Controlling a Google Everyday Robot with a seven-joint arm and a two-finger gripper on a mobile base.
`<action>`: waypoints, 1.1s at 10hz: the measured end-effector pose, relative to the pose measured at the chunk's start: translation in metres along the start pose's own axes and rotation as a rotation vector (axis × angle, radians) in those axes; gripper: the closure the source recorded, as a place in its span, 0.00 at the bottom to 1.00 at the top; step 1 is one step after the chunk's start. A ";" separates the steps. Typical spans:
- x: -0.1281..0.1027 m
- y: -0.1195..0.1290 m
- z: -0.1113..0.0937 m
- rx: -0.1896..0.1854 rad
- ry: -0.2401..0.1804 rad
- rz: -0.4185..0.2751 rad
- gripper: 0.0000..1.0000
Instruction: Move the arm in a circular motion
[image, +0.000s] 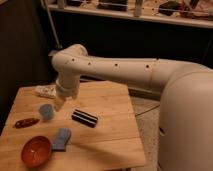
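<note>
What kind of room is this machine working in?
Probably a lab or workshop: the arm, its gripper well above a wooden table of small test items, and cluttered shelving behind.

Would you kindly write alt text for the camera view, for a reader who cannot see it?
A large cream-white arm reaches left over a wooden table, its gripper hanging near a blue cup. Also on the table: an orange bowl, a black striped block and a blue cloth.

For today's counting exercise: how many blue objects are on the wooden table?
2. A small blue cup stands on the left, just beside the gripper at the arm tip. A blue mitt-like cloth lies nearer the front, beside the orange bowl. The arm may hide others.
</note>
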 end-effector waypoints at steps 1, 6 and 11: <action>-0.014 -0.024 0.000 0.024 -0.026 0.035 0.35; 0.031 -0.179 -0.018 0.155 -0.088 0.427 0.35; 0.152 -0.209 -0.054 0.319 -0.002 0.647 0.35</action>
